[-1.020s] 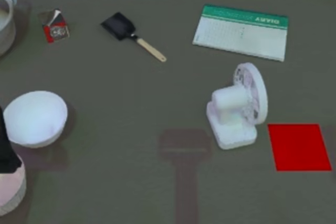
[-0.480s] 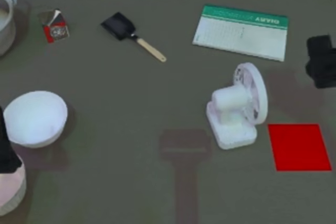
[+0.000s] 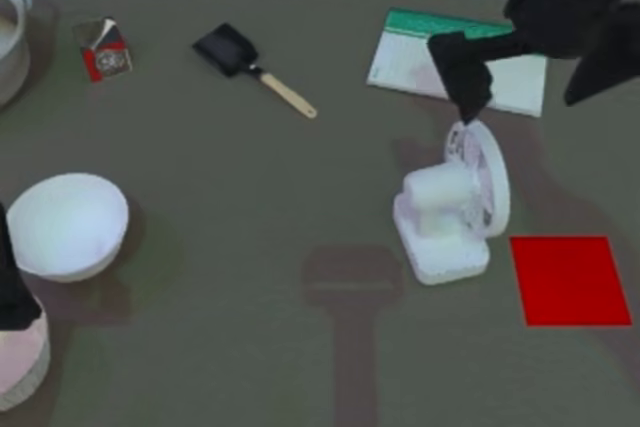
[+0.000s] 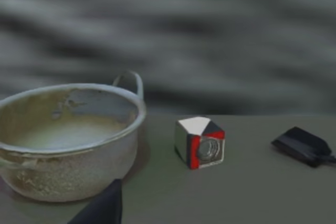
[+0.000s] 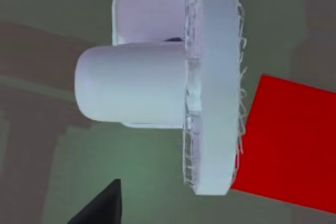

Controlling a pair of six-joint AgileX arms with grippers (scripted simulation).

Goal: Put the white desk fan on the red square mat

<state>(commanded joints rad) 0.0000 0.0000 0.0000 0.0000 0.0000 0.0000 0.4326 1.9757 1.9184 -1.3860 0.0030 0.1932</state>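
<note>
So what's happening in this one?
The right arm's tool hangs over the far edge of the white desk fan, holding nothing yet. The fan stands on the table, just left of the red square mat, which has nothing on it. The left arm sits parked at the table's left edge, near the white bowl. A pot, small carton, black spatula and diary lie untouched along the far side.

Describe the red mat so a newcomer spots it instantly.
Look to the table's right edge, just right of the white desk fan. The red square mat lies flat there, plain bright red; the other red item, a small carton, sits far left.
</note>
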